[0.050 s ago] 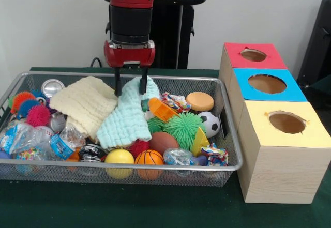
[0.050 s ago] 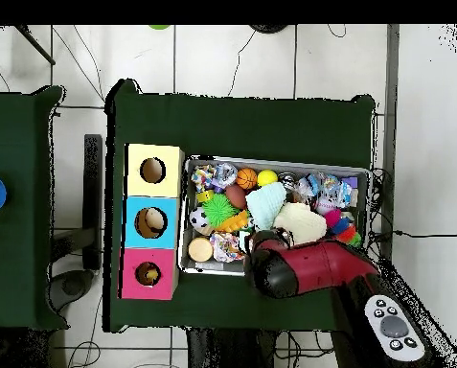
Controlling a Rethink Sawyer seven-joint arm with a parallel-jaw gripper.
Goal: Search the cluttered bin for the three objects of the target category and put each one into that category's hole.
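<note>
Red-and-black arm's hand (image 1: 130,85) down in the wire mesh bin (image 1: 230,135), its two dark fingers (image 1: 118,85) open at the top edge of the mint-green waffle-weave cloth (image 1: 127,118), which drapes over the toys. Pale yellow cloth (image 1: 85,104) lies just beside it. Orange basketball (image 1: 149,158) and yellow ball (image 1: 119,157) at near wall. Wooden box with red, blue and yellow holed tops (image 1: 269,83) stands beside the bin on green bench (image 1: 129,207).

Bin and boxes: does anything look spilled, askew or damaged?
Nothing has spilled out of the bin. One oddity is the mint cloth, with the open gripper at its top edge and draped over the toys. The holes in the yellow box and red box have ragged edges.
</note>
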